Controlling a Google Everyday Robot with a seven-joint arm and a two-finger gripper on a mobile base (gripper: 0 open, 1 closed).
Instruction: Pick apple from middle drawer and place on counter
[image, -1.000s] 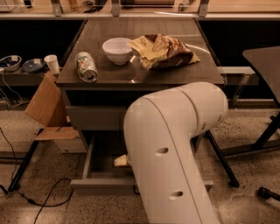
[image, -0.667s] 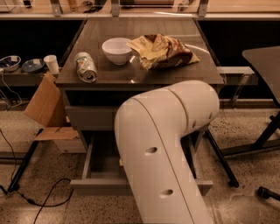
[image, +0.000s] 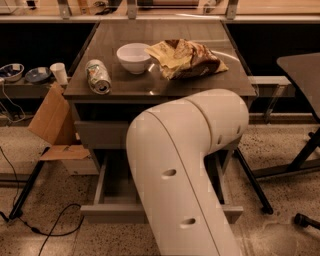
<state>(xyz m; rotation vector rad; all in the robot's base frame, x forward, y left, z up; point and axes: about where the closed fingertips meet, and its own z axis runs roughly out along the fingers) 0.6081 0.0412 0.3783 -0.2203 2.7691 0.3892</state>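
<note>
The middle drawer (image: 107, 212) is pulled open below the counter (image: 150, 86), and its grey front panel faces me. My white arm (image: 185, 165) reaches down over the open drawer and covers most of its inside. My gripper is hidden behind the arm, somewhere down at the drawer. The apple is out of view. The visible left strip of the drawer floor (image: 117, 182) is bare.
On the counter stand a white bowl (image: 134, 56), a can lying on its side (image: 98, 76) and a crumpled chip bag (image: 187, 57). A cardboard box (image: 52, 117) leans at the cabinet's left. A black cable (image: 45, 231) lies on the floor. A dark table (image: 300, 65) stands to the right.
My arm has swung left across the open drawer. A pale object that showed inside the drawer a second ago is now covered by the arm.
</note>
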